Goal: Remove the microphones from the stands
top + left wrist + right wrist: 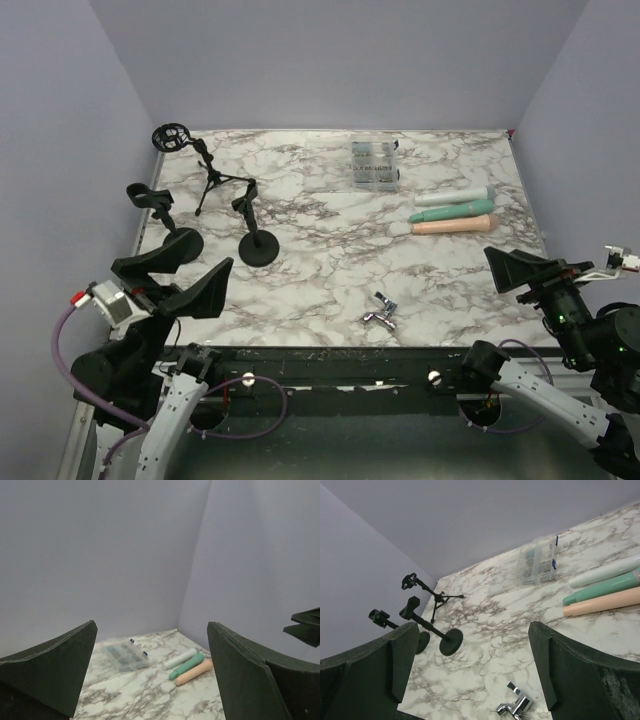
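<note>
Left gripper (151, 625) and right gripper (472, 630): jaws spread wide, nothing held. Three microphones, white (455, 197), green (452, 211) and peach (452, 226), flat on the marble table (330, 270) ahead and inward of the right gripper. Apparently none seated in the tripod stand (215, 180), the inner round-base stand (258, 245) or the outer round-base stand (165, 215) just ahead of the left gripper, clips seemingly bare. Likely hazards: toppling a light stand through a sideways brush from the wide left fingers near the outer base; scattering the loose microphones through a careless sweep; closing on an empty clip.
</note>
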### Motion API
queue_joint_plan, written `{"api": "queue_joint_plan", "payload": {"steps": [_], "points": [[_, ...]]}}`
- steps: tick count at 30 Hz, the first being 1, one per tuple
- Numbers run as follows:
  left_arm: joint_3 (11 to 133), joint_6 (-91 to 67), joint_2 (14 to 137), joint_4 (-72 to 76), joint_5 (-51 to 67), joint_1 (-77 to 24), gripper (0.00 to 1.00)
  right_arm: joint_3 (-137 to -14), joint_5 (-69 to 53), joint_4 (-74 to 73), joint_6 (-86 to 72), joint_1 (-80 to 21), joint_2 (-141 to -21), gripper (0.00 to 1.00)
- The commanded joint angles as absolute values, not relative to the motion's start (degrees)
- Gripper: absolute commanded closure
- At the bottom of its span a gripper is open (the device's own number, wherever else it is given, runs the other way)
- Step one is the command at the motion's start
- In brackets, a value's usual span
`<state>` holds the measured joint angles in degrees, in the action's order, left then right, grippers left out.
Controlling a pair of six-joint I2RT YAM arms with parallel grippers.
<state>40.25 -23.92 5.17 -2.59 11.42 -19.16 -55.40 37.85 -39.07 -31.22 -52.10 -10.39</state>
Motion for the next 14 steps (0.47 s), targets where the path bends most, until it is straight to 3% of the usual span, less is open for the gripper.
{"api": "queue_joint_plan", "payload": {"steps": [1, 9, 12, 14], "points": [[40.4, -27.2, 0.2, -4.4, 12.2, -19.2, 0.04, -59.3, 40.1, -42.0, -30.2, -52.1, -10.3, 0.00], [41.6, -26.5, -4.1, -4.3, 10.5, -19.2, 0.02, -64.8, 44.6, -43.5, -29.1, -52.1, -8.3, 0.00], [41.3, -26.5, -4.0, -5.0, 10.0, -19.2, 0.02, -60.9, 40.2, -39.6, -25.7, -52.1, -6.3, 0.00], [40.8, -26.9, -4.2, -4.4, 10.3, -19.2, 0.02, -61.3, 44.6, -43.2, -30.1, -52.1, -8.4, 0.00]]}}
